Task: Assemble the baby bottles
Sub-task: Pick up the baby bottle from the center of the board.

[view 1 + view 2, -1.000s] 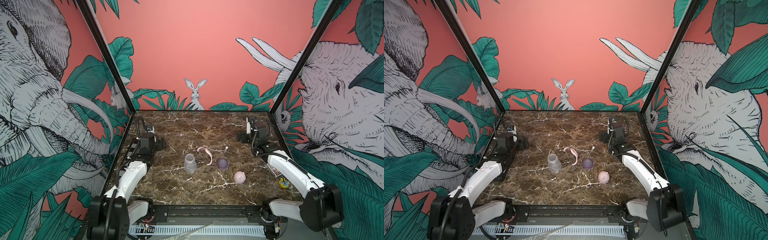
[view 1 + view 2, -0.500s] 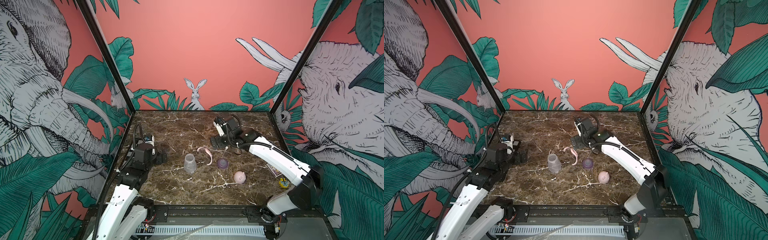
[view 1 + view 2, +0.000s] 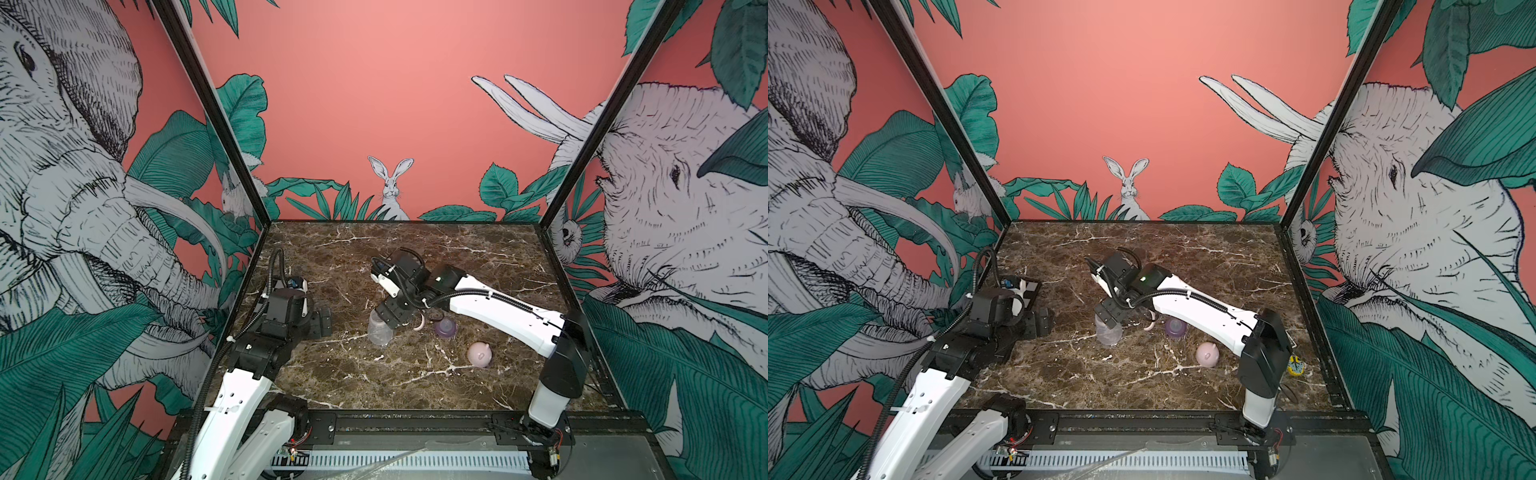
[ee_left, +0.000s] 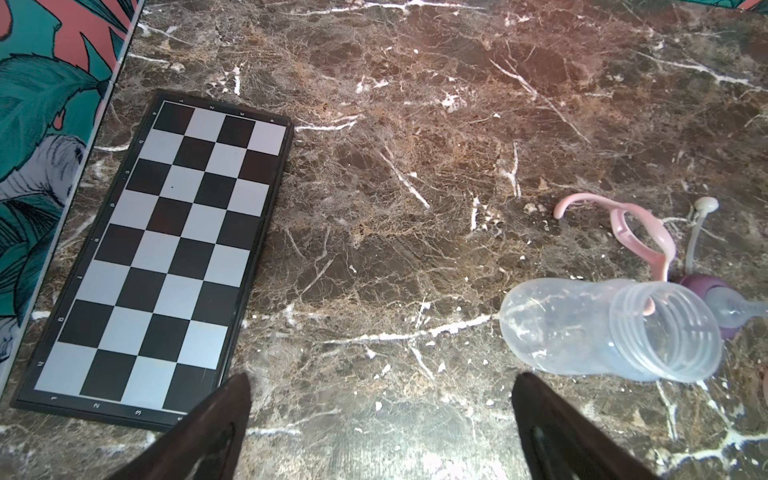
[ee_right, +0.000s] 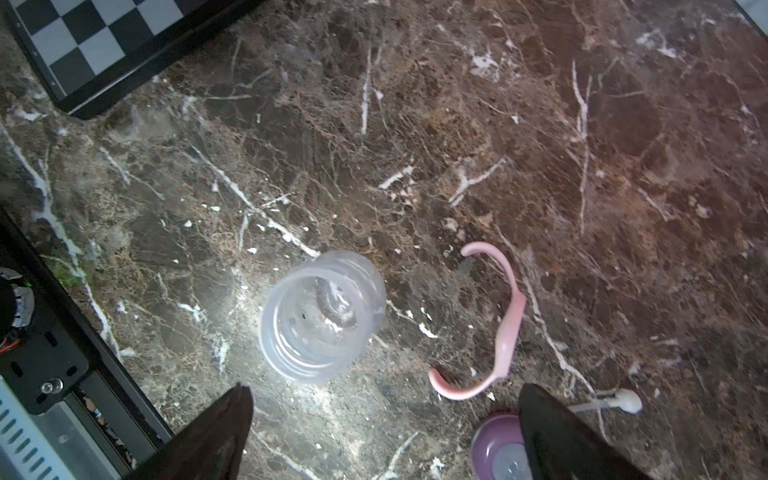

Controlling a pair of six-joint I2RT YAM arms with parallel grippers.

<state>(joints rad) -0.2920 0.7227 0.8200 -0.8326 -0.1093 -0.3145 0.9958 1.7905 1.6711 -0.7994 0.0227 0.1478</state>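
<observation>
The right hand [image 5: 384,388], spread wide and empty, seemingly just above the clear bottle body [image 5: 322,316], could tip it when lowering.

Both top views are bright and even, with only faint shadows on the table [image 3: 415,386]. The walls [image 3: 374,83] bend near the edges. In the right wrist view, white glare sits around the bottle [image 5: 322,316], maybe from a wrist lamp. The dark fingers [image 4: 216,428] look blurry.
</observation>
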